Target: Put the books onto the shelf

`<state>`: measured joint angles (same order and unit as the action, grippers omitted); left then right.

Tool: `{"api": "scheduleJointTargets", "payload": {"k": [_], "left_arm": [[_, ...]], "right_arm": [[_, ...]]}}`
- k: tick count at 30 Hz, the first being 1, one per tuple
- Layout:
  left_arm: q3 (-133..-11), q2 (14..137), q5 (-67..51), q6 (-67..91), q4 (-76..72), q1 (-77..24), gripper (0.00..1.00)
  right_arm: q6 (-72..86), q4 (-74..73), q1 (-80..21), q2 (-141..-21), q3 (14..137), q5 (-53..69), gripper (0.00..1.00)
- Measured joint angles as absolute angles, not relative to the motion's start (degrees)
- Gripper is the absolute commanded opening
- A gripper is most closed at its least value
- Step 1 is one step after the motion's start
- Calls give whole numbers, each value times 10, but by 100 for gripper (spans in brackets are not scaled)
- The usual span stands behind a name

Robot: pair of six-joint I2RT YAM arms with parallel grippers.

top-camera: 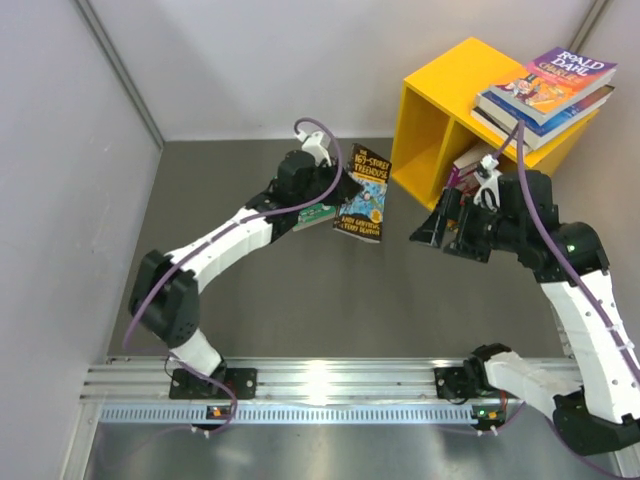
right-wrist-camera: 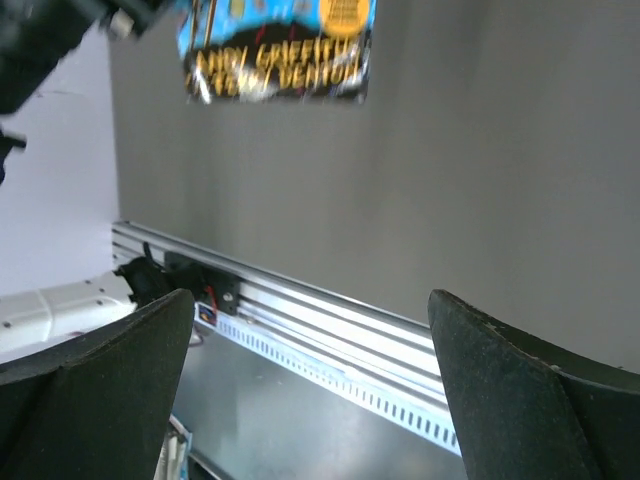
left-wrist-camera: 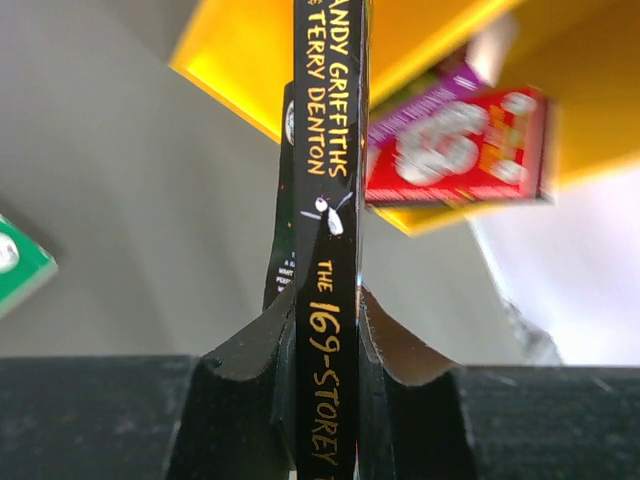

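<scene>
My left gripper [top-camera: 338,200] is shut on a black-spined "169-Storey Treehouse" book [top-camera: 363,195], held off the grey table left of the shelf. In the left wrist view its spine [left-wrist-camera: 328,200] stands upright between my fingers [left-wrist-camera: 240,400]. The yellow shelf [top-camera: 440,110] stands at the back right, with a few books [top-camera: 470,165] in its right compartment; a red one [left-wrist-camera: 460,150] shows there. A stack of books [top-camera: 545,90] lies on top of the shelf. A green book [top-camera: 318,215] lies under my left wrist. My right gripper [top-camera: 435,225] hangs open and empty in front of the shelf.
Grey walls close in the table on the left and at the back. The aluminium rail [right-wrist-camera: 330,320] with both arm bases runs along the near edge. The held book's blue cover [right-wrist-camera: 275,50] shows at the top of the right wrist view.
</scene>
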<state>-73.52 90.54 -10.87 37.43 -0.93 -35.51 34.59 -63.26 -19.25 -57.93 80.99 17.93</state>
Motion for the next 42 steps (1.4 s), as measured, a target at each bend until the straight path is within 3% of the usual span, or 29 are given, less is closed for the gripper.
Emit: {"api": "scheduleJointTargets", "payload": {"k": [12, 27, 33, 42], "left_arm": [[-895, 1187, -76, 369, -224, -358, 0], [-1092, 1468, 43, 382, -595, -405, 0], [-1274, 1610, 114, 339, -622, -428, 0], [-1355, 1682, 182, 307, -627, -438, 0]], "right_arm": [[291, -752, -157, -576, 808, 113, 100], [254, -764, -118, -577, 788, 86, 100], [245, -764, -114, -570, 755, 89, 100], [228, -767, -110, -540, 687, 91, 100]]}}
